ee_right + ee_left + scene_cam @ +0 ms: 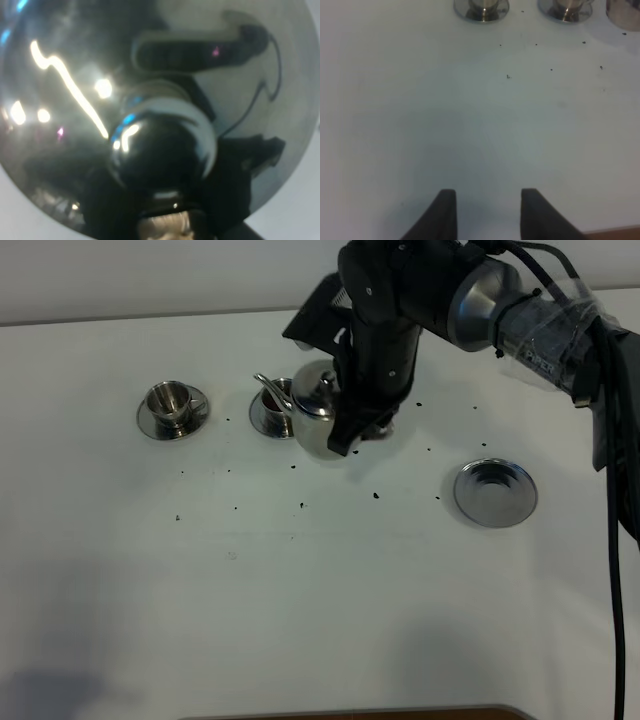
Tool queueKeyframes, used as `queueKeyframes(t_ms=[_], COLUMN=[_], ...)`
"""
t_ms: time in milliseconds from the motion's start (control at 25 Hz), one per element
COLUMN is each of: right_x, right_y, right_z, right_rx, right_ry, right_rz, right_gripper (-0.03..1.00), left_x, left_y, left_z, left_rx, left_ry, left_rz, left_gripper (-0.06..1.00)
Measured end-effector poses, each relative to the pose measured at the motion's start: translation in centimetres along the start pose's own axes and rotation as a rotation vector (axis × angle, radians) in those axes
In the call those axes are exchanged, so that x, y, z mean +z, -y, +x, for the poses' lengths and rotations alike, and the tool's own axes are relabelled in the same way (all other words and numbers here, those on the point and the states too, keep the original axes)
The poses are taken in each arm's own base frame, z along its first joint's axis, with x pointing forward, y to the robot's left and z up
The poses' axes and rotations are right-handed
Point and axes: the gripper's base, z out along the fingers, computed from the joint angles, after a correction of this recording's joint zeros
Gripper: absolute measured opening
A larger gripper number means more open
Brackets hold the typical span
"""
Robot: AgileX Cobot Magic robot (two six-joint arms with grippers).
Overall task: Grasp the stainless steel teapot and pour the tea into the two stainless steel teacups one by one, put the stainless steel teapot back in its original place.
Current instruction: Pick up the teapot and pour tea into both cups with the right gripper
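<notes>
While my right pincer (352,435) is clamped shut on the stainless steel teapot (312,418), the pot hangs roughly upright at its fingers. Spout tip is over the nearer teacup (272,408), just left of the pincer. Far teacup (172,408) is further left on its saucer. Steel disc (495,492) is well apart to the right. My left pincer (487,215) has jaws apart over the table (470,125), both cups ahead of it.

Right pincer (352,436) clamped, arm bent downward, left pincer (487,194) jaws parted
</notes>
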Motion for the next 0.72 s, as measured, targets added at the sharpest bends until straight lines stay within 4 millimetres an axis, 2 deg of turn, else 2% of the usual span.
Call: queueKeyframes(t_ms=[200,360,720], right_x=[-2.9,-4.0,-1.0], right_y=[-1.1,-2.0,-2.1], right_z=[-2.6,-4.8,-8.4], right_rx=[-0.109,-0.177,-0.294], right_ry=[0.102,0.169,0.244], right_rz=[0.146,0.222,0.303], right_gripper=[0.19,0.19,0.19], left_x=[0.0,0.0,0.0], left_y=[0.0,0.0,0.0], left_z=[0.0,0.0,0.0], left_rx=[0.0,0.0,0.0], left_ry=[0.0,0.0,0.0], left_rz=[0.0,0.0,0.0], left_gripper=[0.37,0.37,0.37])
